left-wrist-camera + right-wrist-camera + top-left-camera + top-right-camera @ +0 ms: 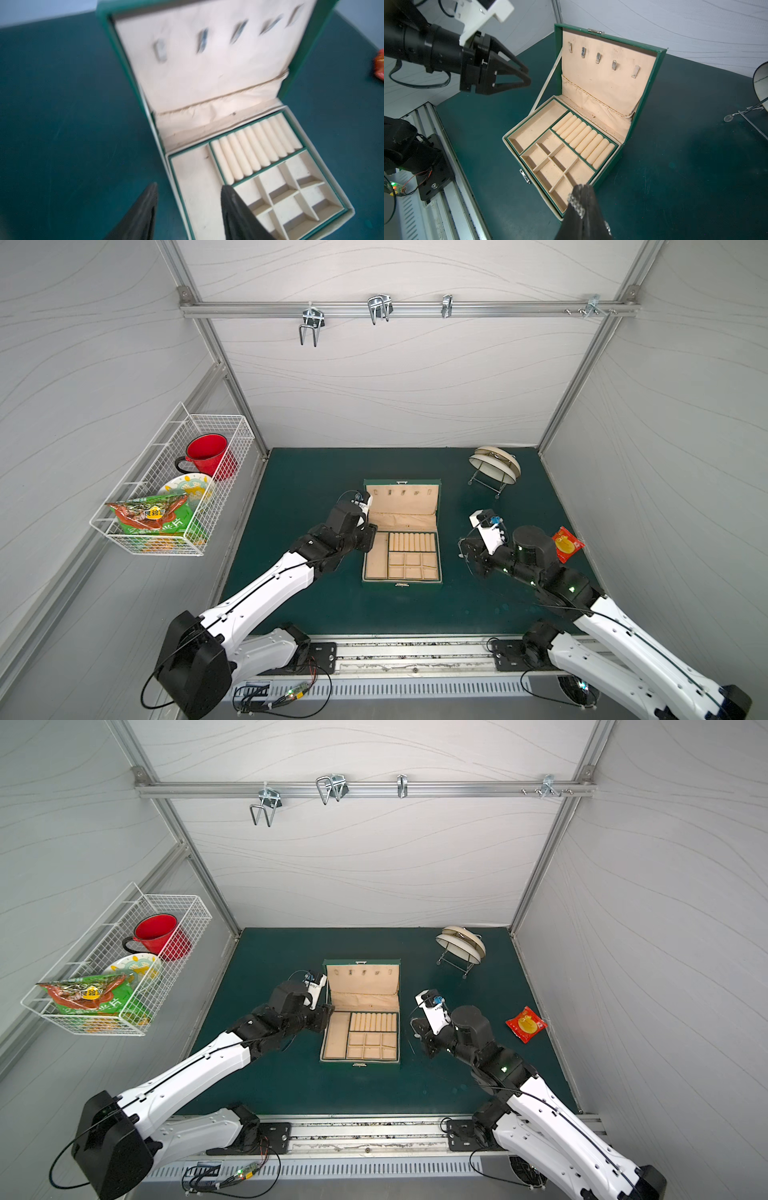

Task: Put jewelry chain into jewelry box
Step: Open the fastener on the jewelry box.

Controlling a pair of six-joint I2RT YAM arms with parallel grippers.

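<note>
The jewelry box (608, 87) stands open on the desk (675, 166), compartments bare. The right claw (583, 187) clenches the jewelry chain (576, 204) just beside it; the left claw (189, 186) hangs released. I'd say only the drop-in is left.

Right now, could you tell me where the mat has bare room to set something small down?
Bare: the mat back left of the box; the front strip between box and rail. Crowded: both sides of the box, with the open left hand and the right hand shut on the chain; plates back right, red packet at the right edge.
</note>
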